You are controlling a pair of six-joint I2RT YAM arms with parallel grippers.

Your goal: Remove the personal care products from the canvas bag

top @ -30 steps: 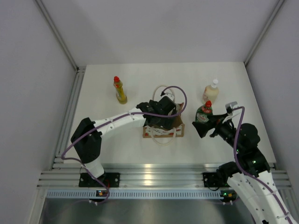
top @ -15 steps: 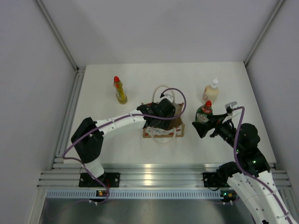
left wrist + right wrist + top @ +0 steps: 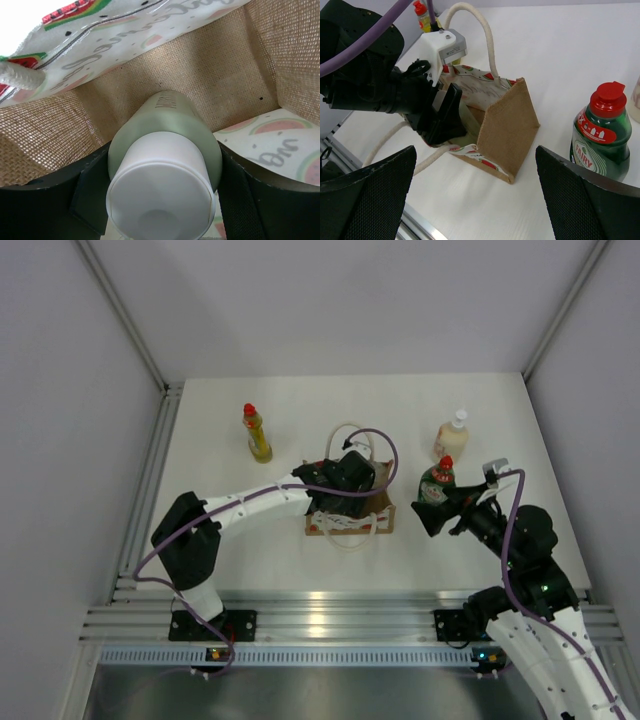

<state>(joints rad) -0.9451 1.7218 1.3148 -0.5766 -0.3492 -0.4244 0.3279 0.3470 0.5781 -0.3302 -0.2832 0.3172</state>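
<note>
Canvas bag (image 3: 507, 125) holds the pale bottle (image 3: 165, 145), clamped by the left tool (image 3: 162, 192); the right tool (image 3: 477, 200) gapes open near the green bottle (image 3: 600, 137), with the yellow bottle (image 3: 258, 436) and cream bottle (image 3: 451, 437) standing farther off.

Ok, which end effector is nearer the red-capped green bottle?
Right. The right end effector is open beside the green bottle; the left end effector is inside the bag, gripping the pale bottle.
</note>
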